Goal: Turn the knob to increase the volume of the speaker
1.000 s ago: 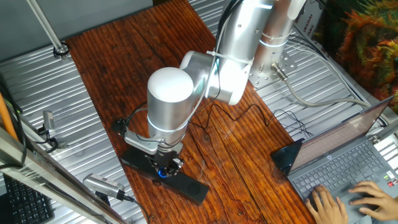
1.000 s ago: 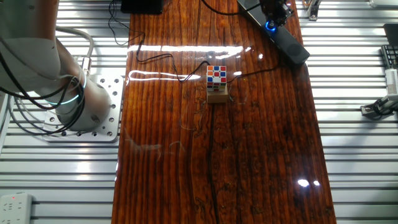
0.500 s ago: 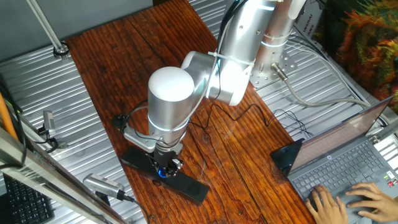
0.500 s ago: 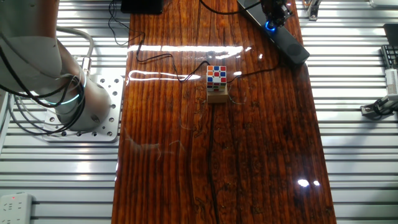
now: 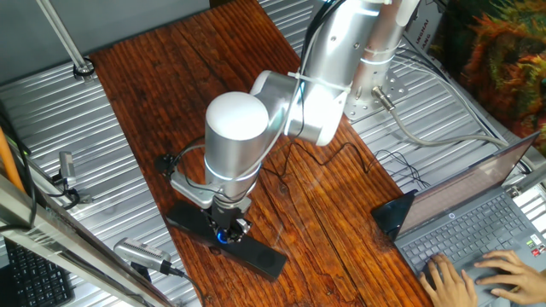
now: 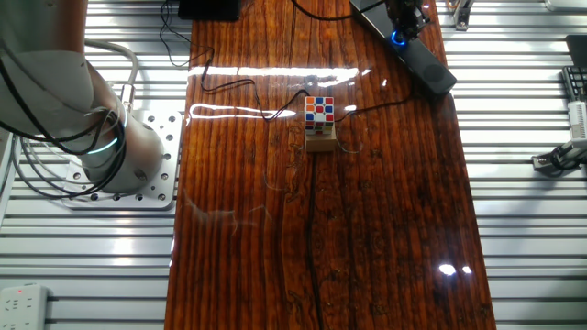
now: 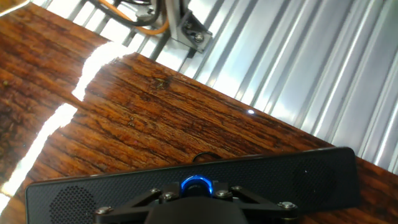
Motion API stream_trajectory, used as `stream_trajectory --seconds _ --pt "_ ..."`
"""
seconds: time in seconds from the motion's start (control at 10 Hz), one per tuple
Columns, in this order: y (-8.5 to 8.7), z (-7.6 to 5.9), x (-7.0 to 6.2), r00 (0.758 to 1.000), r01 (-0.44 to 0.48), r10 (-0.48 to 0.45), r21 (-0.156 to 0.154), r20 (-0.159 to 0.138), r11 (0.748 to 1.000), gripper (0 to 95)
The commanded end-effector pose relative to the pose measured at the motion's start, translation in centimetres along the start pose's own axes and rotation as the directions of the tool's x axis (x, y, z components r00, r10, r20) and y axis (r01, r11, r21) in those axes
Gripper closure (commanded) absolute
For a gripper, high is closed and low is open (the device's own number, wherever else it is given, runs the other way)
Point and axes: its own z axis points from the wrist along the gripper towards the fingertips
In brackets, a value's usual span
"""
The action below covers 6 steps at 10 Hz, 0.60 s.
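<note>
The speaker [image 5: 260, 253] is a long black bar lying at the wooden table's near-left edge. It also runs across the bottom of the hand view as a mesh-fronted speaker [image 7: 283, 177]. The knob [image 7: 196, 183] glows with a blue ring at its middle. My gripper [image 5: 227, 230] points straight down on the knob [image 5: 223, 238], its jaws shut around it. In the other fixed view the gripper [image 6: 404, 18] stands over the knob [image 6: 398, 38] on the speaker [image 6: 425, 63] at the top right. The fingertips are largely hidden by the hand's body.
A colour cube [image 6: 319, 111] sits on a wooden block mid-table, with a thin black cable [image 6: 266, 110] trailing past it. A laptop [image 5: 478, 213] with a person's hand [image 5: 482, 273] on it stands at the right. A metal clamp [image 7: 188, 28] is mounted beyond the table edge.
My hand has turned slightly about the knob, and its side bracket has shifted a little. The speaker has stayed in place.
</note>
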Motion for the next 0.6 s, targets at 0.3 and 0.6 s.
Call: stream_trajectory --seconds 0.3,0.6 --pt "-0.03 -0.02 0.01 1.000 0.003 -0.003 -0.007 -0.001 1.000 95.0" --pt "-0.03 -0.02 0.01 1.000 0.017 -0.018 -0.004 -0.011 1.000 57.0"
